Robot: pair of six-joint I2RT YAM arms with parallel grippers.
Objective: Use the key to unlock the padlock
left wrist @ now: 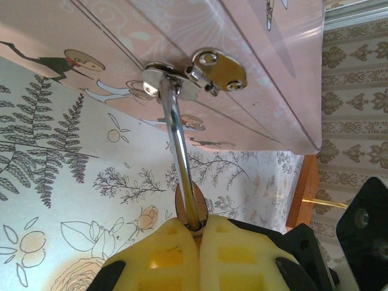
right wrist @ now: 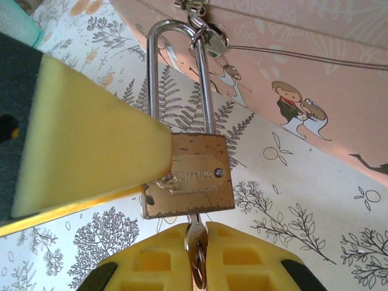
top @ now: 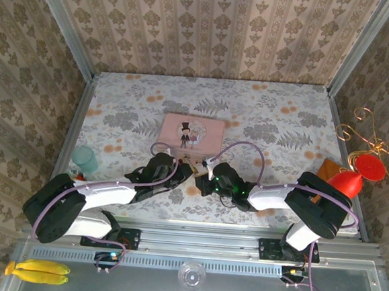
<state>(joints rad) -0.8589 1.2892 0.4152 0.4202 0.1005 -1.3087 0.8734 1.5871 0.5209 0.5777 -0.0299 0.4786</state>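
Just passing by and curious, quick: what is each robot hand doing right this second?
Left hand: closed on the padlock.
Right hand: closed on the key, which is stuck into the padlock's underside.

Beige patterned walls rise beyond the left gripper; a floral tablecloth spreads beneath it in soft, even light.

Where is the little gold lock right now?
In the right wrist view, the small brass-gold padlock is hooked through the clasp of the pink rectangular tin, above the slim silvery key pinched by the right end effector.
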